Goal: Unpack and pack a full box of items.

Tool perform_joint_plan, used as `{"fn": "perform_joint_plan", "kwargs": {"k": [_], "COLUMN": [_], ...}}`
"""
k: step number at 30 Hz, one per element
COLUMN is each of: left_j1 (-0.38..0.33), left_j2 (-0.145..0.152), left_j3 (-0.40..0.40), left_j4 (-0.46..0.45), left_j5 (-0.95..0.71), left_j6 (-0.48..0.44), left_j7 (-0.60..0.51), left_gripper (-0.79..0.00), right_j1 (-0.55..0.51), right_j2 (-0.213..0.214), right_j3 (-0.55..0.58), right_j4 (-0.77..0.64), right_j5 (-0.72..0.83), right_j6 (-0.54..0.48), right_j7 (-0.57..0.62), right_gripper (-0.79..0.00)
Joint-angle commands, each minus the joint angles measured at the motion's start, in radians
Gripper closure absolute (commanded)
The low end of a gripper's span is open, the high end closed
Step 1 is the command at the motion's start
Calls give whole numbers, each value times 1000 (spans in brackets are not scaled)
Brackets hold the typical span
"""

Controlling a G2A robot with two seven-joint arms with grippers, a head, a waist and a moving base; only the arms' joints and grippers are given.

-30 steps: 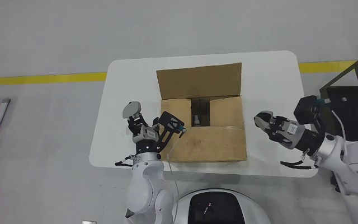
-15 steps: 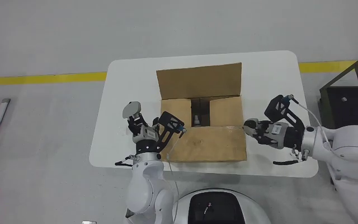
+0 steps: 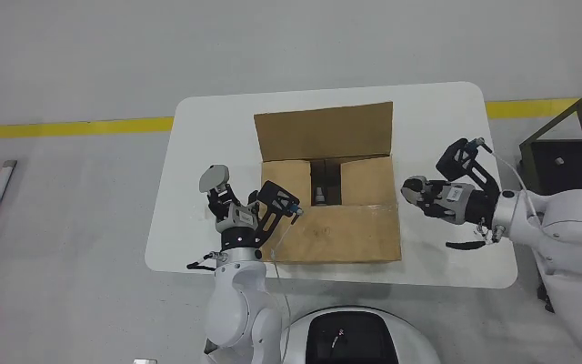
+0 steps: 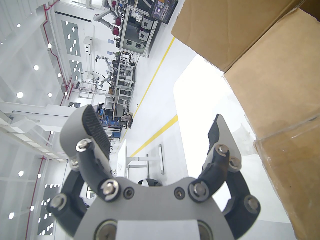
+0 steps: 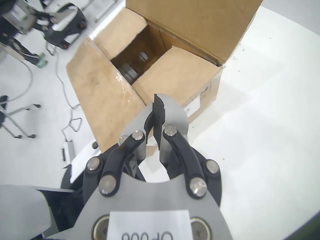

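A brown cardboard box (image 3: 332,232) stands in the middle of the white table (image 3: 209,136). Its back flap is upright, its side flaps lie partly folded in, and its front flap is taped. Dark round-topped items (image 5: 132,68) show through the gap between the flaps, also as dark items (image 3: 320,191) from above. My right gripper (image 3: 409,190) is shut and holds nothing, just off the right side of the box (image 5: 180,76); its tips (image 5: 156,102) point at that side. My left gripper (image 3: 245,189) is open and empty beside the box's left front corner (image 4: 275,88), its jaws wide apart (image 4: 155,128).
Bare table surface (image 5: 262,101) lies to the right of the box and also to its left (image 4: 200,96). A dark cart (image 3: 555,155) stands off the table's right edge. A yellow floor line (image 3: 82,127) runs behind the table.
My right gripper came in from a little further right to the box's right side, then shifted slightly toward the back. The left arm stayed still.
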Motion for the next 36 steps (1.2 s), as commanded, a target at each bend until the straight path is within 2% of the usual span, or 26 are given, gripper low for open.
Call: {"fn": "perform_joint_plan", "kwargs": {"k": [1,2,4,14,20,23,28,32,36], "left_j1": [0,0,0,0,0,0,0,0,0], "left_j2": [0,0,0,0,0,0,0,0,0], "left_j3": [0,0,0,0,0,0,0,0,0], "left_j4": [0,0,0,0,0,0,0,0,0], "left_j5": [0,0,0,0,0,0,0,0,0], "left_j6": [0,0,0,0,0,0,0,0,0], "left_j7": [0,0,0,0,0,0,0,0,0], "left_gripper": [-785,-785,-785,-785,-785,-785,-785,-785,-785], "right_j1": [18,27,46,115,129,135,150,149,158], "right_j2": [4,6,8,17,25,29,51,75,97], "right_j3": [-3,-9,-34,-121,-152,-176,-229,-273,-313], "right_j4": [40,57,95,191,211,217,196,174,170], "right_j5": [52,67,97,108,172,253,310,347,359], "right_j6": [-16,-21,-32,-52,-87,-131,-115,-119,-122], "right_j7": [19,25,46,61,104,157,187,183,180], "right_gripper": [-123,-185,-246,-262,-265,-252,-237,-289,-228]}}
